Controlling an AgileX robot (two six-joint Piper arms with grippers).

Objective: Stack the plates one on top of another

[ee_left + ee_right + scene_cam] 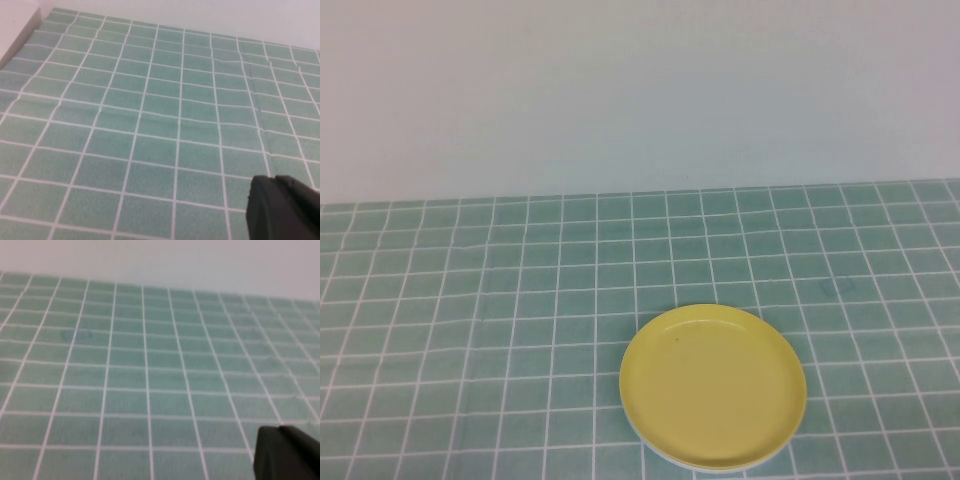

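A yellow plate (713, 388) lies on the green tiled cloth, near the front and right of centre in the high view. A thin pale rim of another plate (660, 452) peeks out under its near edge; what lies below is otherwise hidden. Neither arm appears in the high view. In the left wrist view my left gripper (274, 178) hangs over bare cloth, its black fingers pressed together with nothing between them. In the right wrist view my right gripper (277, 429) is likewise shut and empty over bare cloth. No plate shows in either wrist view.
The green tiled cloth (470, 330) covers the table up to a white wall (640, 90) at the back. A faint mark (838, 287) sits on the cloth to the right of the plate. A white edge (15, 30) borders the cloth in the left wrist view.
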